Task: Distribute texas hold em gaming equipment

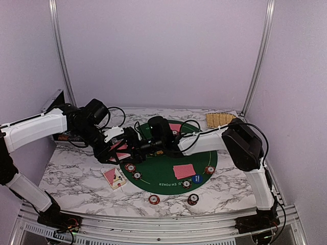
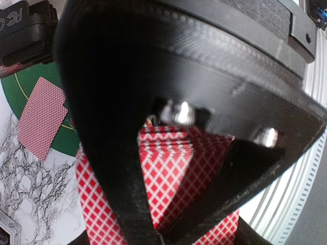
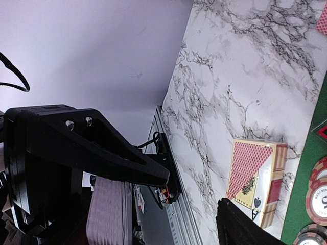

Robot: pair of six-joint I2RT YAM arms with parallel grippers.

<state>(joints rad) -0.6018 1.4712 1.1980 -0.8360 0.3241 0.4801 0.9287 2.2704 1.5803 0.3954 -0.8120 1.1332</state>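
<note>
My left gripper is shut on a deck of red-backed playing cards, held over the left edge of the green mat. In the top view that deck shows between the two arms. My right gripper reaches across from the right and stands open at the deck, whose edge shows under my left gripper's finger. The deck's edge lies between the right gripper's tips. Single cards lie face down on the mat. Poker chip stacks ring the mat's front, and a blue round button sits near the right.
A card box lies on the marble left of the mat, also in the right wrist view as the card box. A woven straw tray sits at the back right. More chips rest on the marble in front. A dark box stands at the back left.
</note>
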